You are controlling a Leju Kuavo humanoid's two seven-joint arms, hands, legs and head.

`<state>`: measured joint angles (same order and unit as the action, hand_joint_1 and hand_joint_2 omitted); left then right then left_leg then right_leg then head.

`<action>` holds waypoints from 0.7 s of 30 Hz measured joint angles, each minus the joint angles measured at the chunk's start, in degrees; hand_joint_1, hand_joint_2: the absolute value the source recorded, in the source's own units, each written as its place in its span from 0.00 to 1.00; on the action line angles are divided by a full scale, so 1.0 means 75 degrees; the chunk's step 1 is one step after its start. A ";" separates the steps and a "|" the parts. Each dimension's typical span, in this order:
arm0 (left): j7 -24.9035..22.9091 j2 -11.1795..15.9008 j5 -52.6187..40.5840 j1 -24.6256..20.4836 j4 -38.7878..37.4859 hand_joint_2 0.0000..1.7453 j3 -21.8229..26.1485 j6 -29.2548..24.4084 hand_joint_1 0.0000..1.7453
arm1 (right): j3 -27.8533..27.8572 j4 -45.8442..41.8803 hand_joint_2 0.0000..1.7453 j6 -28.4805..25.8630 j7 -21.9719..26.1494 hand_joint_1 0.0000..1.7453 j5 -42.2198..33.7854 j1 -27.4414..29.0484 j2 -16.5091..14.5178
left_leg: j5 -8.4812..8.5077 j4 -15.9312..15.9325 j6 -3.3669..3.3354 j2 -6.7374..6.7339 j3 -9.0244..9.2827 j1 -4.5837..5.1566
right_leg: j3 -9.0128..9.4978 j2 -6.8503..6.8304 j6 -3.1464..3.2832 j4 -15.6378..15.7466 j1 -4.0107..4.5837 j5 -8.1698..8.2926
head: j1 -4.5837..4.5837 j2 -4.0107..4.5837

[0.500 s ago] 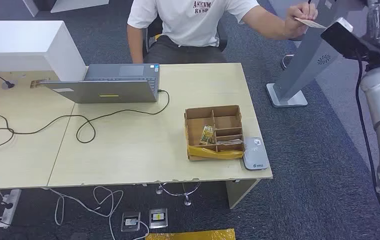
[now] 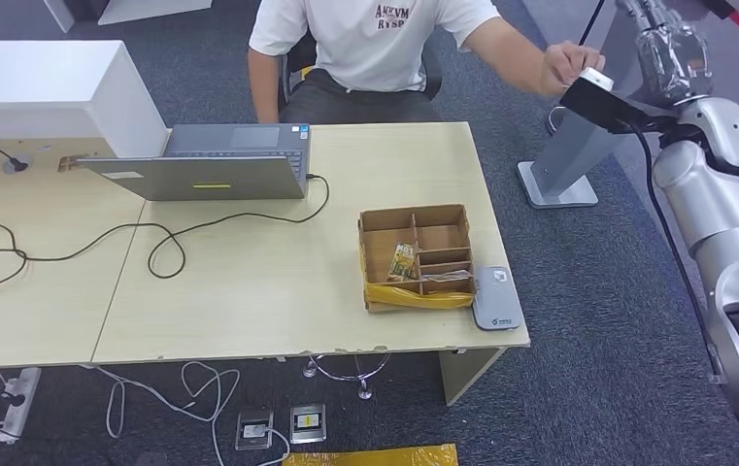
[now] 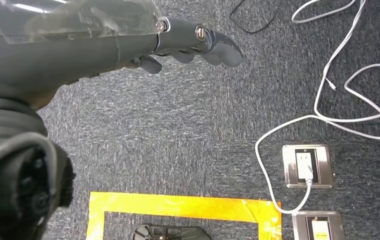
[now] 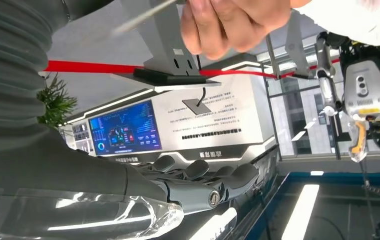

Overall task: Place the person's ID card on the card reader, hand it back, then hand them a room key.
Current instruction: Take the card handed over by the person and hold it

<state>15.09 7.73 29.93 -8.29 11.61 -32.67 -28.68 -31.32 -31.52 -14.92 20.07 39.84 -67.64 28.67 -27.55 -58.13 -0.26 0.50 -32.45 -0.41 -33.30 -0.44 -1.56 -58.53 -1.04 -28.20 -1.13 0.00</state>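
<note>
Since the earlier frame the right arm (image 2: pixel 724 214) has swung left toward the person's hand (image 2: pixel 567 66), which has lowered. The desk (image 2: pixel 249 291) carries the cardboard box (image 2: pixel 416 254), and the card reader (image 2: pixel 496 298) touches its right side. The right hand (image 4: pixel 202 180) is empty, fingers loosely apart. The left hand (image 3: pixel 192 42) hangs empty, fingers slightly curled, over carpet. The ID card (image 4: pixel 143 15), blurred, is in the person's fingers.

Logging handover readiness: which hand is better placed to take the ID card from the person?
The right hand: it is raised near the person's hand offering the card. The left hand hangs toward the floor.
</note>
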 joint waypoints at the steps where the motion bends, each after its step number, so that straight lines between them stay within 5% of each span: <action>1: 0.0002 0.0005 -0.0001 0.0000 0.0000 0.00 -0.0014 -0.0001 0.00 | -0.0037 0.0000 1.00 0.0004 -0.0012 0.39 0.0008 0.0001 -0.0007 | 0.0000 0.0000 0.0001 0.0000 0.0000 0.0000 | 0.0000 0.0000 0.0000 0.0000 0.0000 0.0000 | 0.0000 0.0000; 2: 0.0004 0.0009 -0.0003 0.0000 -0.0001 0.00 -0.0025 -0.0002 0.00 | -0.0066 0.0000 1.00 0.0008 -0.0020 0.64 0.0016 0.0001 -0.0015 | 0.0001 0.0000 0.0001 0.0000 0.0000 0.0000 | 0.0000 0.0000 0.0000 0.0000 0.0000 0.0000 | 0.0000 0.0000; 4: 0.0007 0.0012 -0.0002 0.0001 -0.0002 0.00 -0.0036 -0.0007 0.00 | -0.0112 0.0000 1.00 0.0033 -0.0024 0.99 0.0023 0.0005 -0.0028 | 0.0002 0.0000 0.0003 0.0000 0.0000 0.0000 | -0.0001 0.0001 0.0000 0.0000 0.0000 0.0000 | -0.0001 0.0000; 21: 0.0046 0.0002 0.0051 0.0002 -0.0003 0.00 -0.0102 -0.0028 0.00 | -0.0381 -0.0004 1.00 0.0587 -0.0025 1.00 0.0012 0.0014 -0.0176 | 0.0002 0.0000 0.0003 -0.0001 0.0000 0.0000 | -0.0001 0.0002 0.0000 0.0000 0.0000 0.0000 | -0.0001 0.0000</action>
<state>15.43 7.75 30.32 -8.27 11.58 -33.43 -28.89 -34.18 -31.55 -10.52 19.88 39.93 -67.54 27.35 -27.53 -58.13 -0.24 0.49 -32.45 -0.41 -33.31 -0.43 -1.56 -58.54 -1.04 -28.20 -1.14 0.00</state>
